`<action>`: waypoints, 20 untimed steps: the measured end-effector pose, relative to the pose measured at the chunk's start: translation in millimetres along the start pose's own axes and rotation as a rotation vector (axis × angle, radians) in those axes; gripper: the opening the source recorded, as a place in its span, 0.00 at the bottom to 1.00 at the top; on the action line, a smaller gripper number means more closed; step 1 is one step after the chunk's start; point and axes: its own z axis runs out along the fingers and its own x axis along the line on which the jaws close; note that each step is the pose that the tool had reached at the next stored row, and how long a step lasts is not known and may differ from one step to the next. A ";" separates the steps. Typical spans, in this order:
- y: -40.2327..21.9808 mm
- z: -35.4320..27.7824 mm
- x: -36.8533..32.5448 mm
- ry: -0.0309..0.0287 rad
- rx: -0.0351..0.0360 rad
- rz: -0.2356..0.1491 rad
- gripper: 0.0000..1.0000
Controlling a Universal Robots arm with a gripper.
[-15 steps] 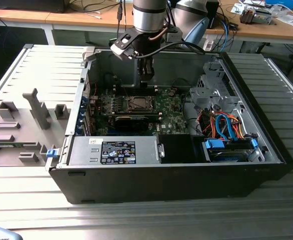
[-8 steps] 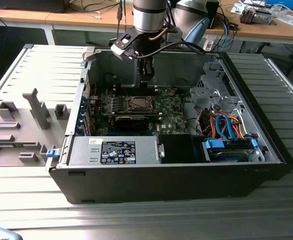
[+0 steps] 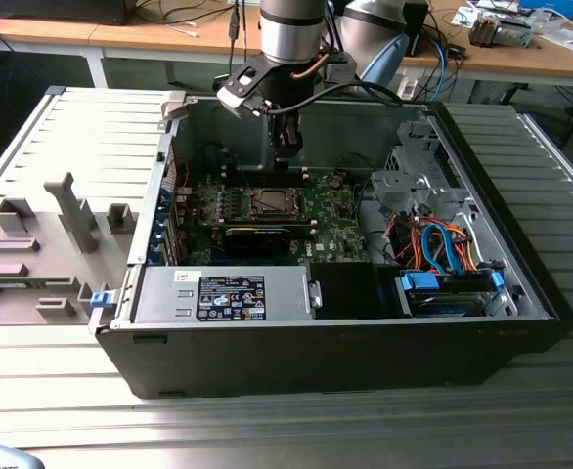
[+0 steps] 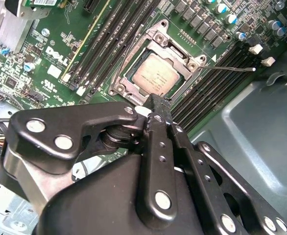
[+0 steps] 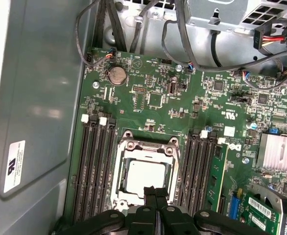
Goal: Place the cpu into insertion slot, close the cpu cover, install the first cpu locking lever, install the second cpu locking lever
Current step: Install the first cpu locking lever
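Note:
The cpu [image 4: 155, 74] shows its silvery top in both wrist views, lying flat in the insertion slot [image 4: 121, 90] on the green board. The cpu cover [image 5: 146, 146], a metal frame, lies down around the chip [image 5: 144, 177]. A thin locking lever [image 4: 231, 69] sticks out sideways over the black memory slots, unlatched. My gripper [image 4: 155, 104] hangs just above the socket's edge, fingers pressed together with nothing between them [image 5: 155, 192]. In the exterior view the gripper [image 3: 286, 151] hovers inside the open computer case, above the socket [image 3: 267, 202].
Rows of long black memory slots [image 5: 92, 166] flank the socket. A heatsink [image 5: 279, 152] and cables [image 3: 433, 244] lie toward the drive bay. The case wall [image 5: 35, 98] stands close by. A grey fixture tray [image 3: 52, 244] sits at the exterior view's left.

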 end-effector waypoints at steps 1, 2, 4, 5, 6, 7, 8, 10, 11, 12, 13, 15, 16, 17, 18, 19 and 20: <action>0.0 0.0 0.0 0.0000 0.0000 -0.001 0.11; 0.0 0.0 0.0 0.0000 -0.0001 -0.003 0.11; 0.0 0.0 0.0 0.0000 -0.0003 -0.006 0.11; 0.0 0.0 0.0 -0.0001 -0.0003 -0.007 0.11; 0.0 0.0 0.0 -0.0001 -0.0005 -0.009 0.11; 0.0 0.0 0.0 -0.0002 -0.0005 -0.011 0.11; 0.0 0.0 0.0 -0.0002 -0.0007 -0.013 0.11; 0.0 0.0 0.0 -0.0002 -0.0009 -0.017 0.11; 0.0 0.0 0.0 -0.0003 -0.0010 -0.019 0.11; 0.0 0.0 0.0 -0.0003 -0.0011 -0.021 0.11; 0.0 0.0 0.0 -0.0003 -0.0012 -0.024 0.11; 0.0 0.0 0.0 -0.0005 -0.0015 -0.029 0.11; 0.0 0.0 0.0 -0.0005 -0.0017 -0.031 0.11; 0.0 0.0 0.0 -0.0005 -0.0018 -0.033 0.11; 0.0 0.0 0.0 -0.0006 -0.0019 -0.035 0.11; 0.0 0.0 0.0 -0.0006 -0.0021 -0.038 0.11; 0.0 0.0 0.0 -0.0006 -0.0021 -0.040 0.11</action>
